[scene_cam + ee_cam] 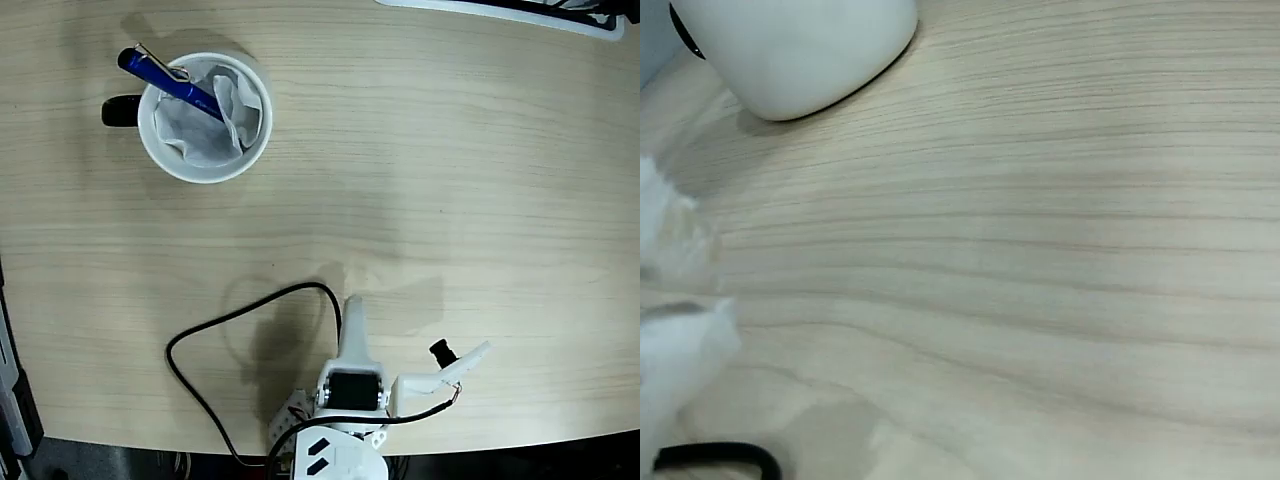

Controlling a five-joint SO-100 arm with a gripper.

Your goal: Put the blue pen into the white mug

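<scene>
Already the blue pen point(170, 80) leans inside the white mug point(205, 165), propped by the crumpled tissue point(225, 115) with its clip end over the rim, while the tool point(410, 340), parked well apart at the worktop point(450, 180) edge, is nearly closed and holds nothing.

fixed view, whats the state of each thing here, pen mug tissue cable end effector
blue pen: in the mug, leaning on its upper left rim, clip end sticking out
white mug: upright, handle to the left, holds tissue and pen
tissue: crumpled inside the mug
black cable: loose loop on the table by the arm
end effector: empty, nearly closed, low by the near table edge, far from the mug
</scene>
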